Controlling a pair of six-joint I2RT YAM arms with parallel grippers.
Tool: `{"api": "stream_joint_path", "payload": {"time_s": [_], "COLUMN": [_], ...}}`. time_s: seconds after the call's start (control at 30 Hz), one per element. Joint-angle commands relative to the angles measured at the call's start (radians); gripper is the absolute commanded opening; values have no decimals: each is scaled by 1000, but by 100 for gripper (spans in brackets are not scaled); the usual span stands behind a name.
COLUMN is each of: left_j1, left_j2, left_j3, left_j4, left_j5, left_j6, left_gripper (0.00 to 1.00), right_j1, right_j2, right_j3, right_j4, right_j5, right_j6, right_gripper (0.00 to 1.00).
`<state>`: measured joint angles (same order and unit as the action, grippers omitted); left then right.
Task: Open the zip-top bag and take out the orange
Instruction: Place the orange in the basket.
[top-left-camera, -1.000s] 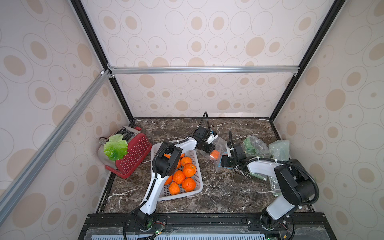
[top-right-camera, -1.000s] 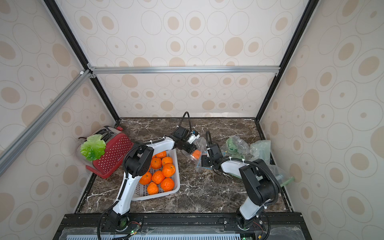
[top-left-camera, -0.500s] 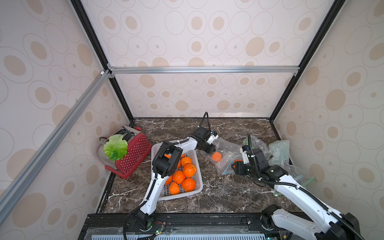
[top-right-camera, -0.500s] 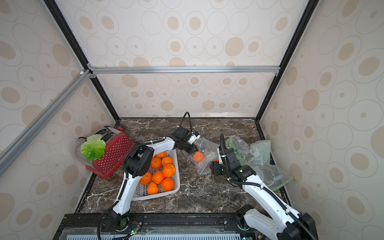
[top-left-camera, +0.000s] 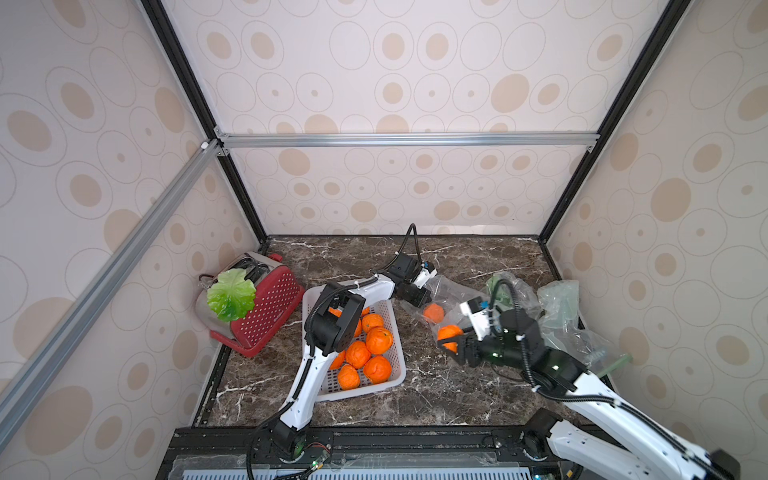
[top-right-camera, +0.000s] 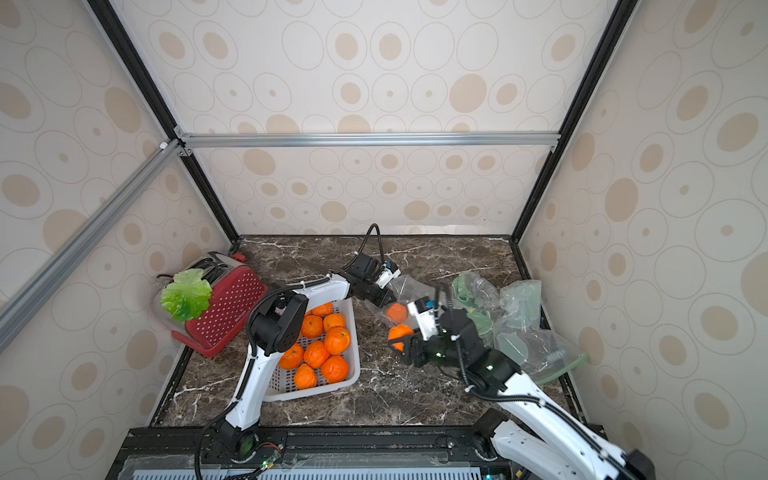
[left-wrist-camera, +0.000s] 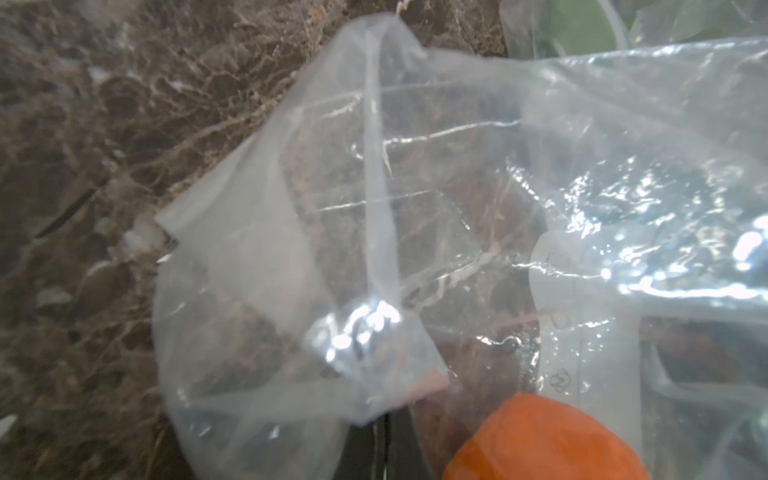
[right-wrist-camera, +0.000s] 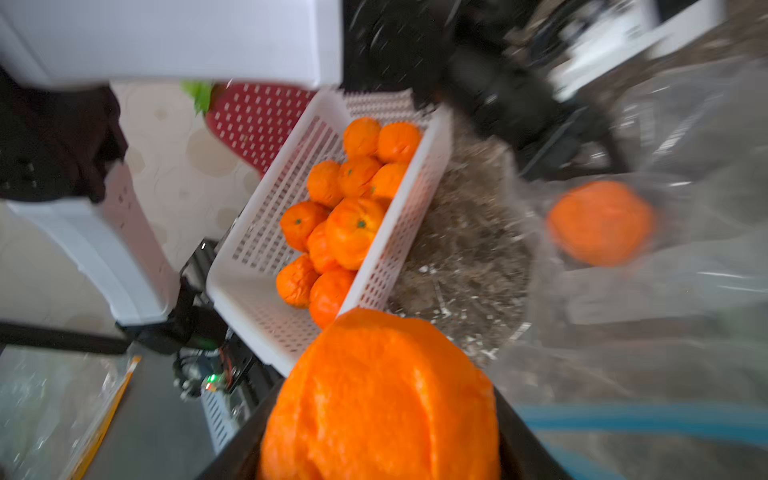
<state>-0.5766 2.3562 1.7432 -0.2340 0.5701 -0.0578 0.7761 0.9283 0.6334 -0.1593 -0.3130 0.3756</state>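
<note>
The clear zip-top bag (top-left-camera: 451, 293) (top-right-camera: 409, 291) lies mid-table. My left gripper (top-left-camera: 419, 297) (top-right-camera: 381, 297) is shut on its edge, and the left wrist view shows plastic (left-wrist-camera: 374, 208) pinched at the closed black fingers (left-wrist-camera: 399, 444). My right gripper (top-left-camera: 449, 341) (top-right-camera: 399, 340) (right-wrist-camera: 382, 415) is shut on an orange (top-left-camera: 449, 333) (top-right-camera: 400, 331) (right-wrist-camera: 382, 395), just in front of the bag, with no plastic over it. A second orange (top-left-camera: 433, 312) (top-right-camera: 397, 312) (left-wrist-camera: 548, 440) (right-wrist-camera: 600, 222) sits inside the bag.
A white basket (top-left-camera: 397, 365) (top-right-camera: 353, 365) (right-wrist-camera: 249, 257) with several oranges stands left of the bag under the left arm. A red toaster (top-left-camera: 270, 307) with a green leaf sits at the far left. More crumpled clear bags (top-left-camera: 557, 303) with green contents lie at the right.
The right arm has swung its elbow back to the front right. Its gripper has come away from the bag with an orange in it. The left gripper has stayed in place.
</note>
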Motion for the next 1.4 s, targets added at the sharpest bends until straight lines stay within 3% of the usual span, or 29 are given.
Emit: {"api": "stream_joint_path", "payload": {"time_s": [0.0, 0.13, 0.4, 0.53, 0.7, 0.8, 0.9, 1.0, 1.17, 1.27, 1.37], "left_j1": [4, 3, 4, 4, 5, 4, 5, 5, 5, 4, 4], "left_j2": [23, 19, 17, 17, 15, 8, 6, 12, 18, 18, 18], "left_j3": [-2, -8, -15, -14, -17, -24, -30, -21, -13, -13, -11], "left_j4": [-1, 1, 6, 5, 8, 19, 35, 23, 15, 15, 11], "left_j5": [-3, -5, -5, -4, -4, 0, 4, 4, 4, 6, 9], "left_j6": [3, 4, 4, 4, 5, 3, -4, -3, -4, -4, -1], "left_gripper": [0, 0, 0, 0, 0, 0, 0, 0, 0, 0, 0], "right_j1": [135, 205, 271, 290, 282, 233, 135, 75, 45, -22, -136], "right_j2": [166, 368, 572, 578, 418, 279, 130, -11, -204, -254, -241], "right_j3": [73, 135, 247, 288, 211, 148, 76, 17, -60, -100, -101], "right_j4": [218, 363, 384, 305, 249, 134, 1, -151, -357, -368, -334], "right_j5": [71, 113, 162, 225, 360, 451, 501, 587, 735, 750, 678], "right_j6": [-69, -63, -94, -132, -191, -184, -89, 12, 178, 194, 156], "right_gripper": [61, 62, 83, 91, 91, 87, 79, 62, 45, 39, 36]}}
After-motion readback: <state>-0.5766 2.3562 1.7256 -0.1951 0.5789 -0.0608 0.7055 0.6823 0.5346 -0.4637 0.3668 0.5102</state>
